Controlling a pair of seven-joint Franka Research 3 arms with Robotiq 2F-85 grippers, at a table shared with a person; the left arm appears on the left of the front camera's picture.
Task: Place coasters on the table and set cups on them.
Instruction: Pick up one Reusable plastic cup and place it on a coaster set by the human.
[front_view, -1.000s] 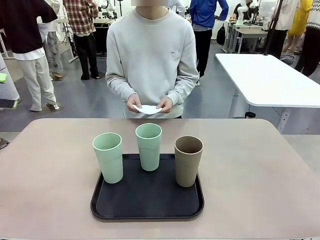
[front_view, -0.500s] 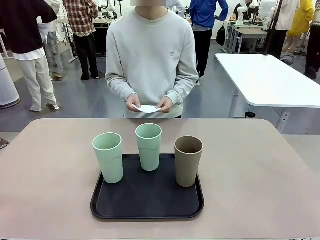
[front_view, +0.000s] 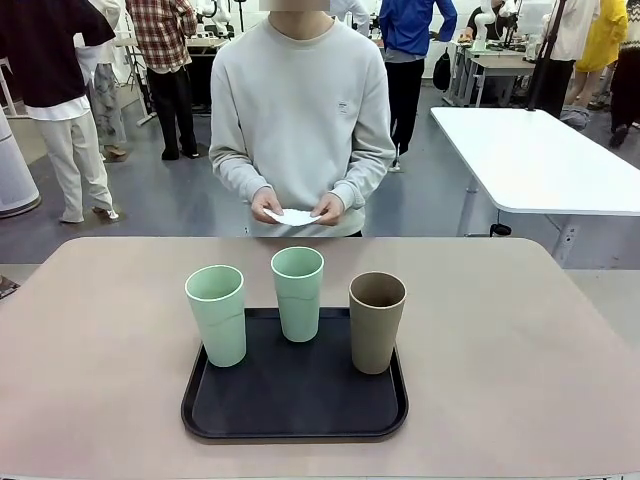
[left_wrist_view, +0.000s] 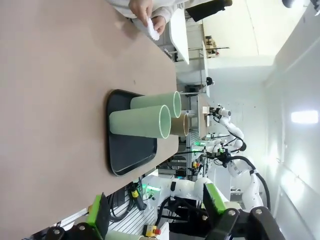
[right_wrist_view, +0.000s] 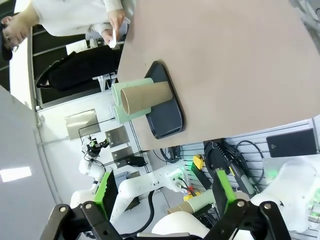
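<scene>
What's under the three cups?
The left mint cup, middle mint cup and brown cup stand on the black tray, on the table. No white edge shows around their bases; the spots right beneath are covered. The person holds the white coasters.

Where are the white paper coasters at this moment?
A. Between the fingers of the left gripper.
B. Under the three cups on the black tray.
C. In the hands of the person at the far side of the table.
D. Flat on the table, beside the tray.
C: the person's hands hold the coasters in front of the body, and the cups stand directly on the tray.
</scene>
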